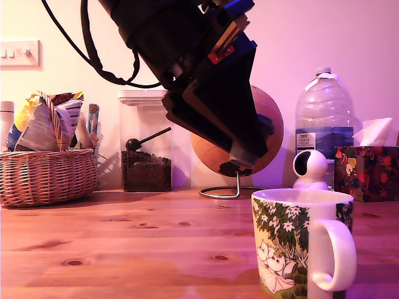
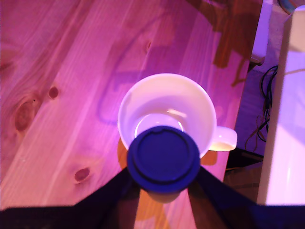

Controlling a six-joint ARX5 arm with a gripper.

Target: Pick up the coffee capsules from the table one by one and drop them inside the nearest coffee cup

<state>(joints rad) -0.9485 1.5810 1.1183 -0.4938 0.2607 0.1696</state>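
Note:
In the wrist view, my gripper (image 2: pixel 163 185) is shut on a dark blue round coffee capsule (image 2: pixel 163 159), held with its flat face towards the camera. The capsule hangs above the near rim of the white coffee cup (image 2: pixel 190 105), which looks empty inside. The exterior view shows the black arm coming down from the top, its gripper (image 1: pixel 240 163) in the air above and slightly behind the leaf-printed coffee cup (image 1: pixel 299 249). The cup stands on the brown pine table (image 1: pixel 124 249), handle towards the exterior view's right. No other capsules show on the table (image 2: pixel 71 71).
Along the back wall stand a wicker basket of packets (image 1: pixel 47 174), a clear canister of coffee beans (image 1: pixel 146 149), a wooden globe (image 1: pixel 265 134), a water bottle (image 1: pixel 324 118), a small white camera (image 1: pixel 310 169) and a tissue box (image 1: pixel 368 171). The table edge (image 2: pixel 238 124) runs just past the cup's handle.

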